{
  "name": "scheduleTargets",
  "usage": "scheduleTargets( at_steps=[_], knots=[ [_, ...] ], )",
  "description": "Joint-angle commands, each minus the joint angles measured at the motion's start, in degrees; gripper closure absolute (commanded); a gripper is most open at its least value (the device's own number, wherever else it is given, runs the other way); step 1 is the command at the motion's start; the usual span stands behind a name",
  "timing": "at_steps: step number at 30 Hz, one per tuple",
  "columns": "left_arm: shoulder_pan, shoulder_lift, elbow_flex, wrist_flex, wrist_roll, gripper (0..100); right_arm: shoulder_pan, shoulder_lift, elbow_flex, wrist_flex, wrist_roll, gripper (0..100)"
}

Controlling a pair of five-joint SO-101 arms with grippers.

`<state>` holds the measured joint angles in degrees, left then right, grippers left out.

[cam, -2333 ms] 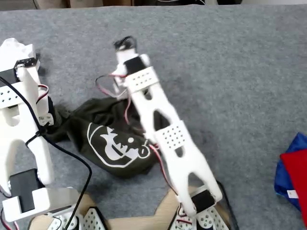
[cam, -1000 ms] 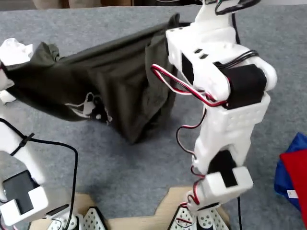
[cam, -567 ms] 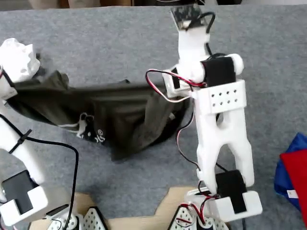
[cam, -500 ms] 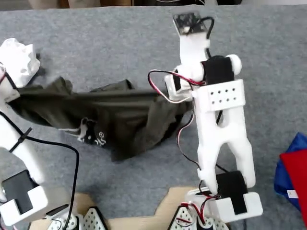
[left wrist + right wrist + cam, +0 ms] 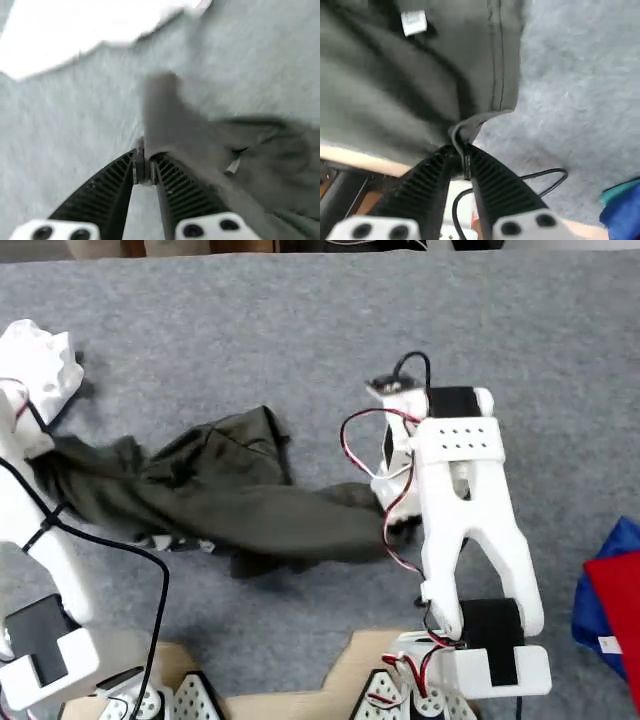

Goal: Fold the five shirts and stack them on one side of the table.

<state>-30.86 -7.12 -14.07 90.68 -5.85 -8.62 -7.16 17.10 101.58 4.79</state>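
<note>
A dark olive shirt (image 5: 225,495) lies bunched and stretched across the grey table between the two arms. My left gripper (image 5: 145,167) is shut on the shirt's edge (image 5: 165,125) at the table's left side, where the cloth (image 5: 60,455) meets the left arm. My right gripper (image 5: 462,160) is shut on a fold of the shirt (image 5: 420,85), near its hem and a white label (image 5: 413,22). In the high view the right arm (image 5: 455,500) stands at the shirt's right end (image 5: 375,505). Red and blue shirts (image 5: 610,600) lie at the table's right edge.
The grey felt table (image 5: 520,350) stretches far and right of the arms. Red and white wires (image 5: 365,440) hang by the right arm. A black cable (image 5: 110,540) runs along the left arm. The arm bases and a wooden board (image 5: 330,685) sit at the near edge.
Both arms have come down and toward the near side with the shirt held between them. The shirt, earlier lifted and spread in the air, now sags onto the table.
</note>
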Motion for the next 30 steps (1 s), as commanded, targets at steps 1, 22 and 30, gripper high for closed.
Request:
scheduleTargets(
  at_steps=[1,22,30],
  knots=[
    [4.84,-2.15,-14.15,-1.32,0.44,98,-5.67,-3.21,1.71,-0.62,0.18,99.2],
    [8.97,-2.15,-81.05,2.2,23.12,98,-43.38,-3.03,-9.63,-26.2,-14.42,99.0],
    [34.02,-1.63,-72.0,8.97,23.74,98,-34.33,-3.47,-9.98,-9.93,-13.98,73.3]
  ],
)
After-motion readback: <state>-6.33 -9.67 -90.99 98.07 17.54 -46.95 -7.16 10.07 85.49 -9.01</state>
